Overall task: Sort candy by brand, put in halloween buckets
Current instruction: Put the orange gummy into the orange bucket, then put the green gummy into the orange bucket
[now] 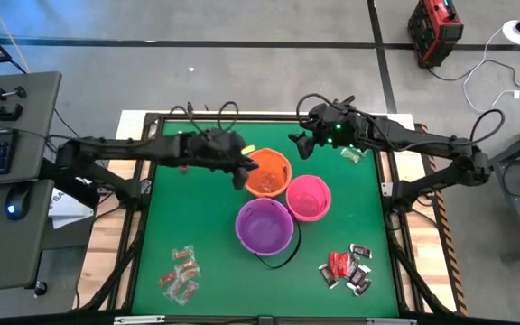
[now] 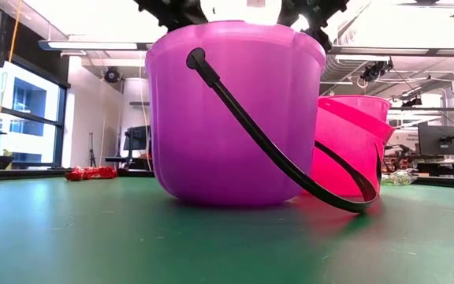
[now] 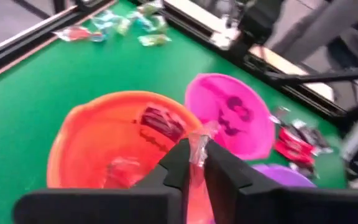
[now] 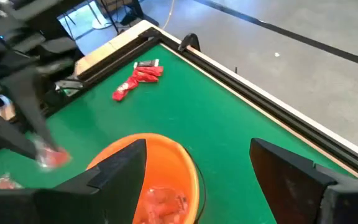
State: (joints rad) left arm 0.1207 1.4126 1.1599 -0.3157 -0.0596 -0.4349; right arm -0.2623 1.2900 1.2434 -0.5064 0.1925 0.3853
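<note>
The left gripper is held over the rim of the orange bucket near the middle of the green table, its fingers pressed together on a red-and-clear wrapped candy. More wrapped pieces are seen lying inside the orange bucket. The right gripper is held above the table just beyond the orange bucket, towards the far edge, with its fingers spread wide and nothing between them.

The pink bucket stands touching or just beside the orange one, and the purple bucket stands nearer the front edge, its black handle hanging down to the table surface. A group of red-and-clear candies lies near the front left corner. Red and dark wrapped candies lie near the front right corner. Green-and-clear candies lie near the far right corner.
</note>
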